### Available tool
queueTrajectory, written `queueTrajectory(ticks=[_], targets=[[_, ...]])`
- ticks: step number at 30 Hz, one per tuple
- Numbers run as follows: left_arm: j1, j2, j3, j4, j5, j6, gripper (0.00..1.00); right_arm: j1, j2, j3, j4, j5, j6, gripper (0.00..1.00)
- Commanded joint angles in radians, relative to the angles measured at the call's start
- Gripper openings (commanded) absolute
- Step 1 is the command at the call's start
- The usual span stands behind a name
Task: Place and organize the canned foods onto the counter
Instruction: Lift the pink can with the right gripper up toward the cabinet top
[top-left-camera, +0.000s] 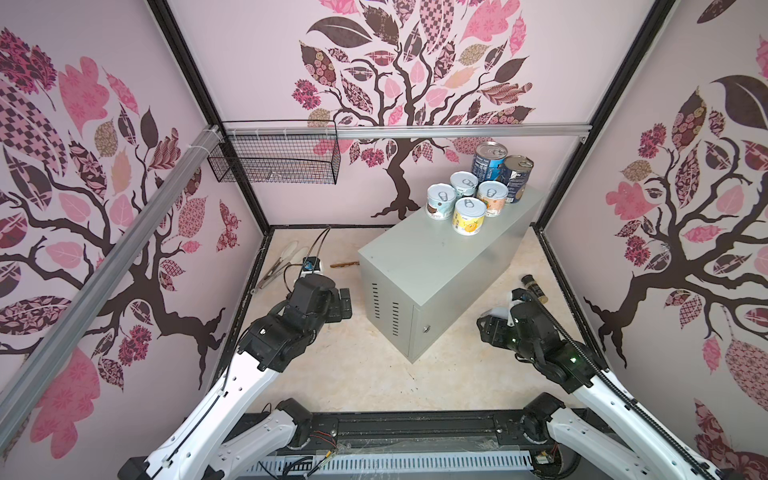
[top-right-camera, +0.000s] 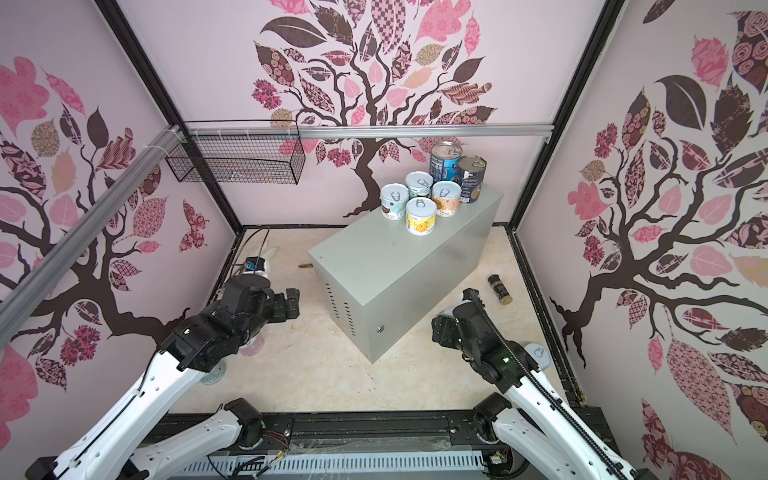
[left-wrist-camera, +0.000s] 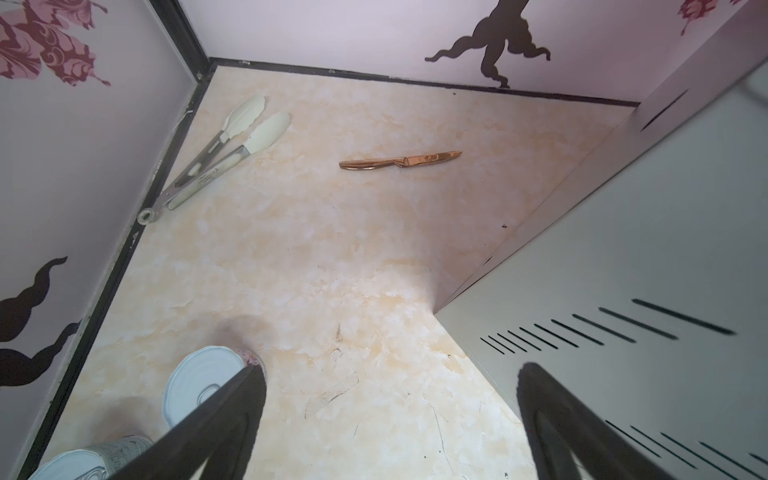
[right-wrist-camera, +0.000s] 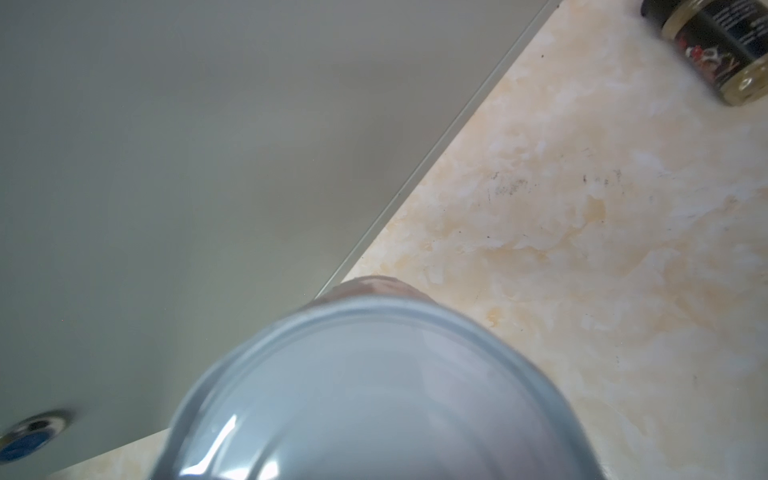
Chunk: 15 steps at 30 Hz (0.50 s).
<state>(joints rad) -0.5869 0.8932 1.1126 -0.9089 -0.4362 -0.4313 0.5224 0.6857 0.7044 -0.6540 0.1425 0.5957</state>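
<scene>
Biggest worry for me is the lift: the right pincer (top-right-camera: 442, 326) sits low, just beside the door end of the counter (top-left-camera: 436, 266), and the counter's top is well above it. If it swings in before it's clear of that edge, I reckon the carried can (right-wrist-camera: 374, 395) clips the corner and twists or drops. Second risk is up top. The four short cans (top-left-camera: 468, 216) and two tall cans (top-left-camera: 488, 160) are bunched at the end farthest from both pincers, so a drop-off close to them could knock the yellow one at the front, while the nearer part of the top is bare and looks safer. A spice jar (right-wrist-camera: 715, 50) lies on the floor beyond the right pincer, well apart, and shouldn't get swept along. As for the grip, the right pincer looks partly spread and clamped round that short can. The lid fills the wrist view where the fingers would be, so that's my read rather than something plainly shown. The left pincer (left-wrist-camera: 392, 374) is spread wide with nothing between its jaws and hangs high beside the counter's vented side. Two floor cans (left-wrist-camera: 199, 382) wait just outside one finger, and it's well above the nearer lid.
</scene>
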Motion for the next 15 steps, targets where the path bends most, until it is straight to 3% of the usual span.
queueTrajectory(ticks=[1, 7, 15], targets=[[0.003, -0.040, 0.055, -0.041, 0.004, 0.046, 0.98, 0.005, -0.021, 0.123, -0.062, -0.005, -0.042, 0.61], [0.004, -0.076, 0.162, -0.107, 0.014, 0.071, 0.98, 0.005, -0.012, 0.292, -0.144, 0.014, -0.108, 0.61], [0.003, -0.053, 0.282, -0.179, 0.047, 0.083, 0.98, 0.005, 0.109, 0.560, -0.253, -0.007, -0.215, 0.61]])
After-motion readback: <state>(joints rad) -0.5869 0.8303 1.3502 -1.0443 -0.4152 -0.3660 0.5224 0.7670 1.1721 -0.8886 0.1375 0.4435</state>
